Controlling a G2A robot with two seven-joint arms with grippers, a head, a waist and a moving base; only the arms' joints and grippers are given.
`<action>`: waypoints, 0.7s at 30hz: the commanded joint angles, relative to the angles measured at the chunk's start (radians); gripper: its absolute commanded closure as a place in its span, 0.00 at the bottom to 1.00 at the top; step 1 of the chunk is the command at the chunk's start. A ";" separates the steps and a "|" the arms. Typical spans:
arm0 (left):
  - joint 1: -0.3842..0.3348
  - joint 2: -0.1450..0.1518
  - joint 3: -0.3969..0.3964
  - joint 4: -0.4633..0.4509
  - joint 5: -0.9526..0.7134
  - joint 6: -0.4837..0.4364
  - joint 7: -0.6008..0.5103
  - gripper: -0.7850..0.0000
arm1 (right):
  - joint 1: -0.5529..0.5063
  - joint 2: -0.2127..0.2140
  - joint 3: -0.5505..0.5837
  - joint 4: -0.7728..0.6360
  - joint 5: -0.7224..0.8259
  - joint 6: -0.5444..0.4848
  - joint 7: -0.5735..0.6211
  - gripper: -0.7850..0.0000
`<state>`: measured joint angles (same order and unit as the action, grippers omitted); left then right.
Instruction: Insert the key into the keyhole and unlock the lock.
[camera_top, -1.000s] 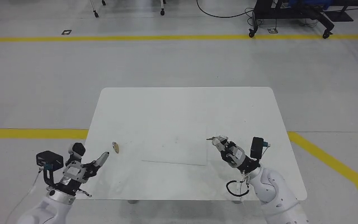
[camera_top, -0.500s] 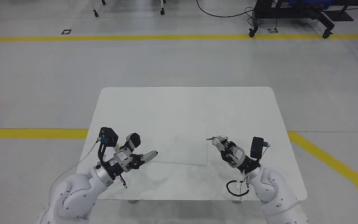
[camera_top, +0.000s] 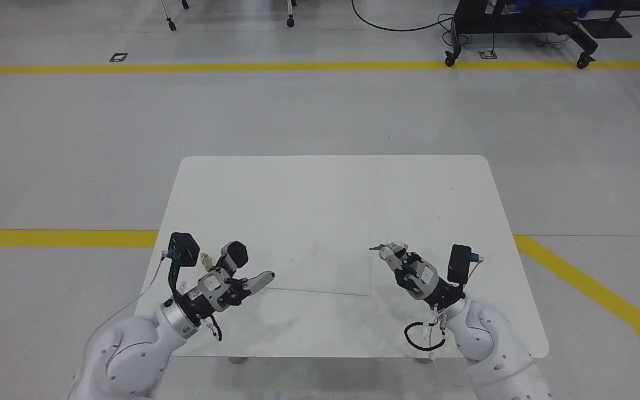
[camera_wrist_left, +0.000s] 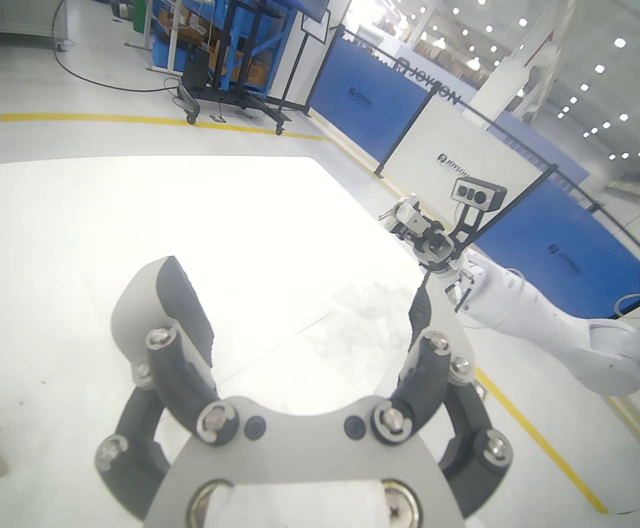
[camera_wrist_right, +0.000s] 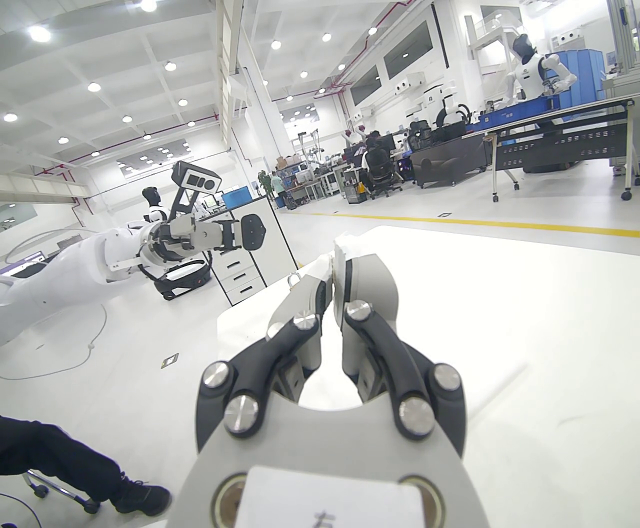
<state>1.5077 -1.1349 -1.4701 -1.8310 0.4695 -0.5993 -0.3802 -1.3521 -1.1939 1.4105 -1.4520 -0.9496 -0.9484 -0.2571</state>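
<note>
left fingers (camera_wrist_left: 180, 305) spread open; from above, the key (camera_top: 374, 246) juts from closed right fingers (camera_top: 393, 253)

Logo lettering in dark print on the blue barrier panels (camera_wrist_left: 361, 96), again in dark print on the white panel (camera_wrist_left: 452, 161) beside them, and on the end blue panel (camera_wrist_left: 565, 255) further along. The sticker (camera_wrist_right: 327, 500) at the base of the right gripper (camera_wrist_right: 333, 265) carries one dark character, cut off at the edge, too partial to read.
</note>
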 joint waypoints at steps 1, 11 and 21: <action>-0.005 0.004 0.016 0.039 -0.173 -0.066 -0.074 0.00 | 0.000 0.000 0.000 0.000 0.000 0.000 0.000 1.00; -0.196 0.013 0.177 0.253 -0.818 -0.064 -0.522 0.00 | 0.000 0.000 0.000 0.000 0.000 0.000 0.000 1.00; -0.360 -0.018 0.326 0.368 -0.695 -0.117 -0.487 0.00 | 0.027 -0.004 -0.060 -0.001 0.075 -0.045 0.072 1.00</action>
<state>1.1573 -1.1499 -1.1595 -1.4575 -0.2849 -0.7059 -0.8927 -1.3393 -1.1973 1.3674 -1.4644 -0.9095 -0.9621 -0.2079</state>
